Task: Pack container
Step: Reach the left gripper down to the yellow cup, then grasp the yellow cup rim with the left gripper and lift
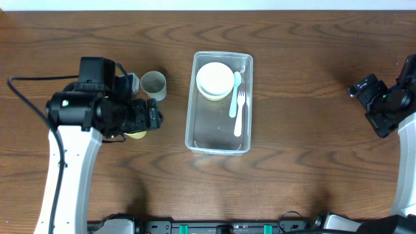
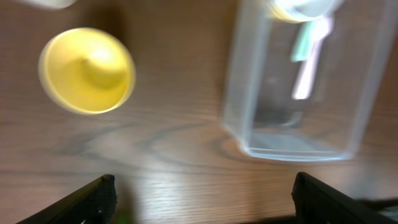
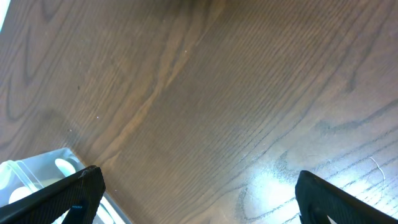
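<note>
L claw [image 2: 204, 190]: wide open, empty, over desk [image 2: 174, 149]; yellow cup [image 2: 87, 70] just ahead. R claw [image 3: 199, 186]: wide open, empty, at desk's R edge. Container [image 1: 214, 130]: desk centre, upright; holds bowl [image 1: 216, 79], spoon [image 1: 234, 91], fork [image 1: 240, 114]. Grey cup [image 1: 153, 84] near its L side.

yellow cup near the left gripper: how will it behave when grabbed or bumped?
The yellow cup stands upright and looks empty, so it is probably light and easy to knock over with a stray nudge. Its body is round, so it would likely roll if tipped. The wall looks smooth and glossy, so it may slip in a loose pinch.
</note>
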You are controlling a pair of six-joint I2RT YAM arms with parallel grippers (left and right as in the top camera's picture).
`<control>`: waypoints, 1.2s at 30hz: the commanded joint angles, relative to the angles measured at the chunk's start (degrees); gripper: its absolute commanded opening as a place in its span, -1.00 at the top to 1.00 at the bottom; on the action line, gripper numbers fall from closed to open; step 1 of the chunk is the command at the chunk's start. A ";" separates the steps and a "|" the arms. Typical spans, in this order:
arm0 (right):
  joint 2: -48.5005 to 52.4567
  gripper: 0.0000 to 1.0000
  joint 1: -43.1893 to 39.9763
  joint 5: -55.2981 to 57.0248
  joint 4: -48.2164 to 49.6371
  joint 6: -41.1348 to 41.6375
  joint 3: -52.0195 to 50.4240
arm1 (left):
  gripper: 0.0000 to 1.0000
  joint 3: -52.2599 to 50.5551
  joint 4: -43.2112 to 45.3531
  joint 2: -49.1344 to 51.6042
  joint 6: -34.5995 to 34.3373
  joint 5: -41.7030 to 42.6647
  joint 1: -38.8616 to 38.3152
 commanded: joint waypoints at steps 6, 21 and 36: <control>0.24 -0.98 -0.48 -0.02 -0.02 -0.28 0.35 | -0.81 -0.87 3.41 6.93 -0.74 -6.78 0.22; 0.24 -0.98 -0.48 -0.02 -0.02 -0.28 0.35 | -0.64 -2.51 8.46 19.19 -0.76 -9.94 0.22; 0.24 -0.98 -0.48 -0.02 -0.02 -0.28 0.35 | -0.23 -10.84 18.78 22.45 -0.79 -9.94 0.24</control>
